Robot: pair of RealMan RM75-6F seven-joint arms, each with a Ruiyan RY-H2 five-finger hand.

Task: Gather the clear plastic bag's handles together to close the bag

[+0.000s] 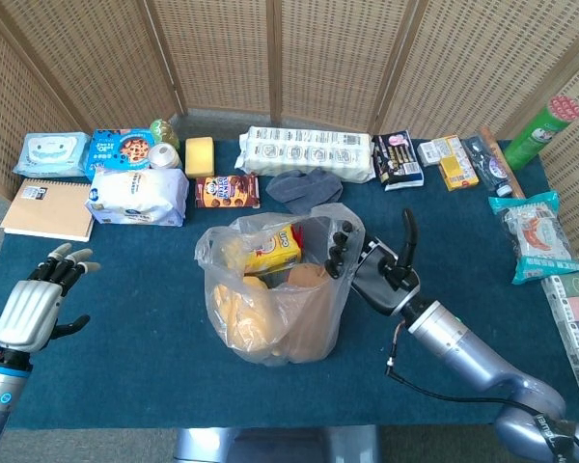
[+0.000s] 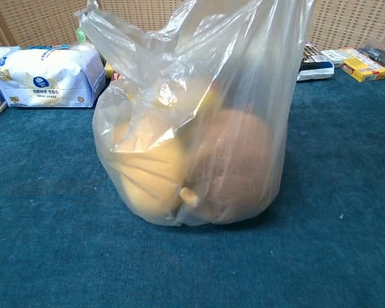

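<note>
The clear plastic bag (image 1: 270, 309) stands mid-table on the blue cloth and holds yellow and brown round items and a yellow box (image 1: 273, 246). My right hand (image 1: 372, 265) is at the bag's right rim. Its fingers (image 1: 338, 246) are hooked into the right handle and pull that side up taut, with the thumb sticking upward. The left handle (image 1: 207, 249) hangs loose on the far side of the bag from that hand. My left hand (image 1: 34, 307) hovers open at the table's left edge, far from the bag. The chest view shows the bag (image 2: 199, 160) stretched tall and neither hand.
Along the back edge lie a white tissue pack (image 1: 135, 196), a cookie box (image 1: 227, 191), a grey cloth (image 1: 304, 191) and a long roll pack (image 1: 309, 152). A notebook (image 1: 46, 207) lies far left. A snack pack (image 1: 533, 236) and a green tube (image 1: 540, 130) are at the right.
</note>
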